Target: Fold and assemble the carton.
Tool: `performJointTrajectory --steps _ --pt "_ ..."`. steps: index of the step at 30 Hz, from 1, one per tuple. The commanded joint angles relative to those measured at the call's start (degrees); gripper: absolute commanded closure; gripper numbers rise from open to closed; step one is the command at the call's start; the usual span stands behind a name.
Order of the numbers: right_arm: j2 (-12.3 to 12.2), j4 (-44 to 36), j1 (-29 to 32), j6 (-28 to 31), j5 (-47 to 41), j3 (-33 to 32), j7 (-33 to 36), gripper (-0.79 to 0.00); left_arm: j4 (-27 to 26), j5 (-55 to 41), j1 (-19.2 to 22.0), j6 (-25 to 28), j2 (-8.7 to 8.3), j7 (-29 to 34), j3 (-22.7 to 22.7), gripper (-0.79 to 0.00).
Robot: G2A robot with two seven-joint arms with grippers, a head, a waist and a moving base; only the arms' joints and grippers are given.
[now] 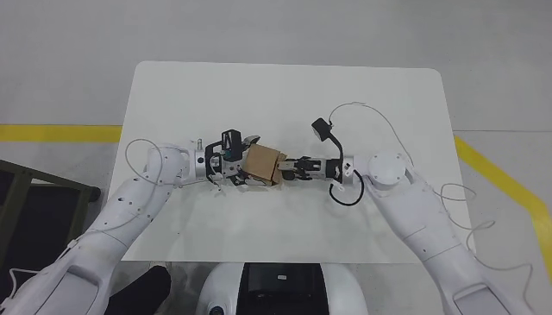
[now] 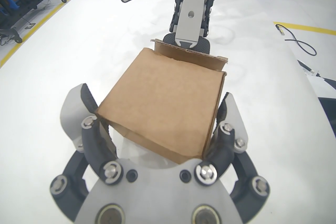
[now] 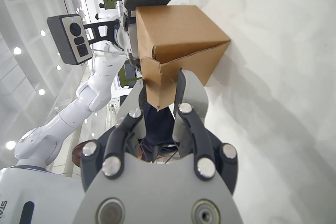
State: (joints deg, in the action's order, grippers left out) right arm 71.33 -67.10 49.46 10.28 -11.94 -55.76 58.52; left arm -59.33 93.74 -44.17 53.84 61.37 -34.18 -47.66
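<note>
the carton's (image 1: 263, 161) interior and underside are hidden, and in the top view the fingers of both grippers are appearing too small to judge their spacing. in the right wrist view, one finger of the right gripper (image 3: 162, 88) is sitting behind the cardboard and is largely covered, while the other finger (image 3: 191, 88) is lying across the outer face of the flap (image 3: 157, 83). the right gripper is clenching this flap at the carton's open end. the left gripper (image 2: 156, 97) is spreading wide and grasping the carton (image 2: 168, 83) across its width, one finger (image 2: 86, 101) pressing against one side wall and the opposite finger touching the other. the carton is hanging above the white table (image 1: 345, 99), over the table's middle and between the two grippers. the left wrist view is showing the closed top panel and the ragged upper edge of the flap (image 2: 189, 57), plus a black cable (image 2: 299, 42) lying well apart on the table. the right wrist view is showing the open end with its flaps folded partway in.
</note>
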Motion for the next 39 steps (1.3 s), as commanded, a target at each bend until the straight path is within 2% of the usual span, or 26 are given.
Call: performJointTrajectory --steps 1,39 --pt "-0.06 -0.15 0.17 -0.03 0.07 -0.1 0.01 -0.215 -0.05 -0.03 -0.03 0.02 -0.01 0.05 -0.03 -0.785" --pt "0.16 -3.8 -0.57 -6.03 6.34 1.48 -4.87 -0.222 -1.01 0.61 -0.33 0.04 -0.32 -0.41 -0.32 -0.785"
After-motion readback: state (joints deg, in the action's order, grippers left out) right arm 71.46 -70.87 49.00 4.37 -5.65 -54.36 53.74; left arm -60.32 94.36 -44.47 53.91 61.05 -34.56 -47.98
